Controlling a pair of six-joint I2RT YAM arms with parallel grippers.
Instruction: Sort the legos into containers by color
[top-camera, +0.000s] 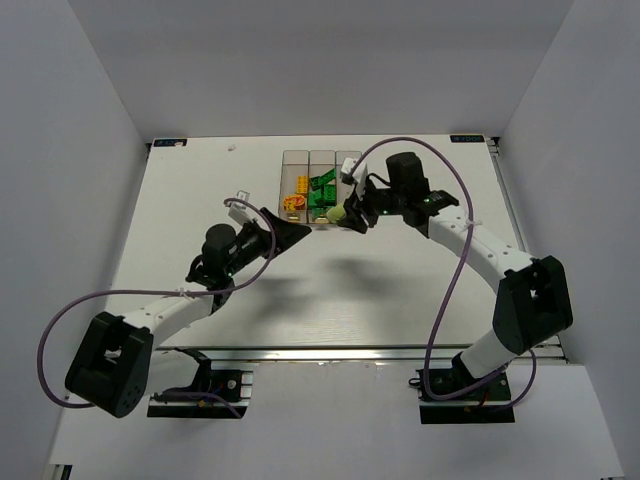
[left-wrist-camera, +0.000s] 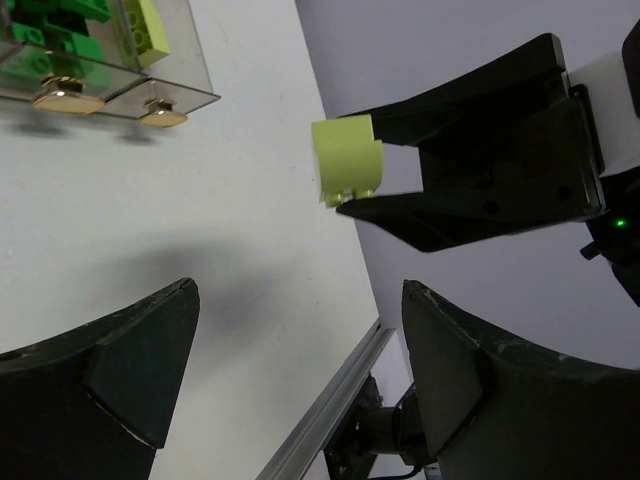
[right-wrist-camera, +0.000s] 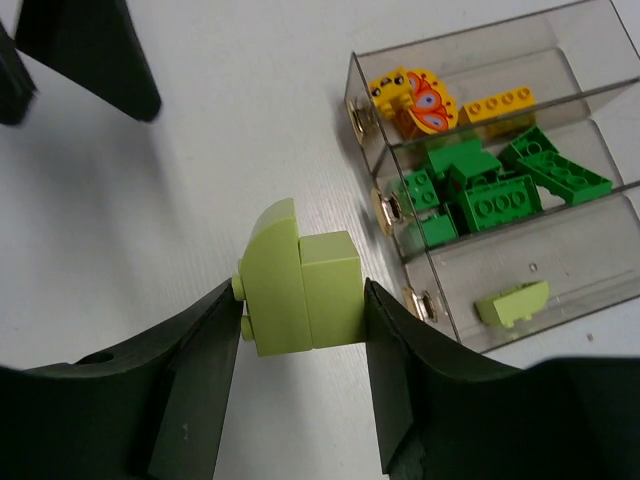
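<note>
Right hand (top-camera: 352, 215) pinches a pale yellow-green lego (right-wrist-camera: 300, 295) over the tabletop (right-wrist-camera: 200, 150), just short of the containers (right-wrist-camera: 560, 40). Matching bin (right-wrist-camera: 570, 255) lies lower right in the wrist view, long axis running rightward. Left hand (left-wrist-camera: 298, 300) spread, empty, farther off.

gripped brick (right-wrist-camera: 300, 290): pale yellow-green | middle-bin bricks (right-wrist-camera: 488, 195): bright green | end-bin bricks (right-wrist-camera: 497, 103): yellow | table (right-wrist-camera: 200, 150): white

White table (top-camera: 200, 200) — grey walls (top-camera: 80, 100), metal rail (top-camera: 330, 355) along its near edge.
</note>
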